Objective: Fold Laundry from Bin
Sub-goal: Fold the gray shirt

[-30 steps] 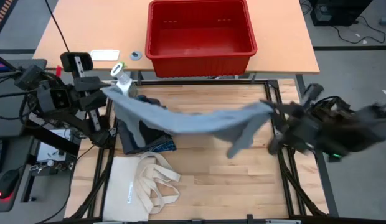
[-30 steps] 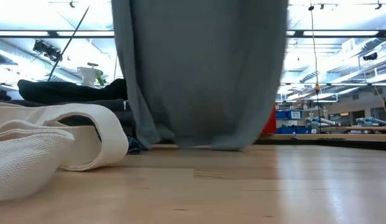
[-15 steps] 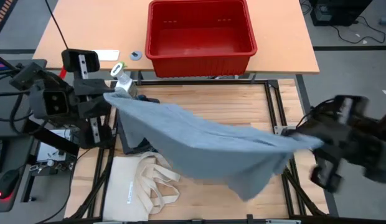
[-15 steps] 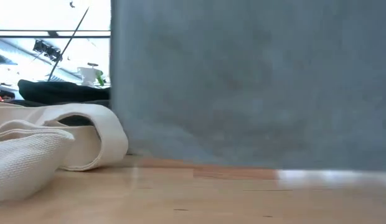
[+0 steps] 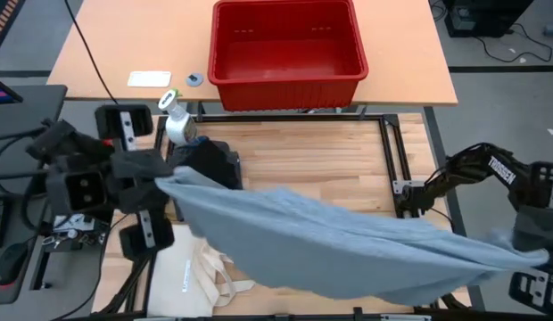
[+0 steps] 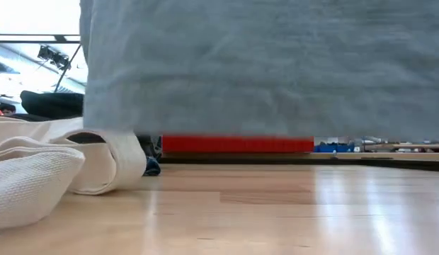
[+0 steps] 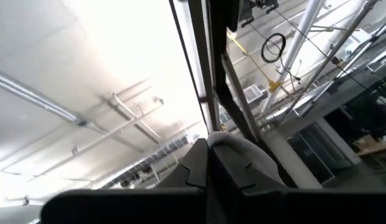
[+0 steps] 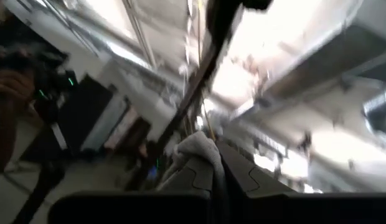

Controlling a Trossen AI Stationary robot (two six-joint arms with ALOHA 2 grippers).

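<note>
Left end effector and right end effector, both clamped tight on opposite corners of the light grey garment, hold it stretched between them above the table, with the red bin beyond it.

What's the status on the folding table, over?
Both jaws shut on the grey garment, stretched in the air between left gripper and right gripper. Bin empty. Tote bag lies underneath.

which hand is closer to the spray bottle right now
Left. The left hand grips one end of the grey garment just in front of the spray bottle; the right hand holds the other end, far across the table.
</note>
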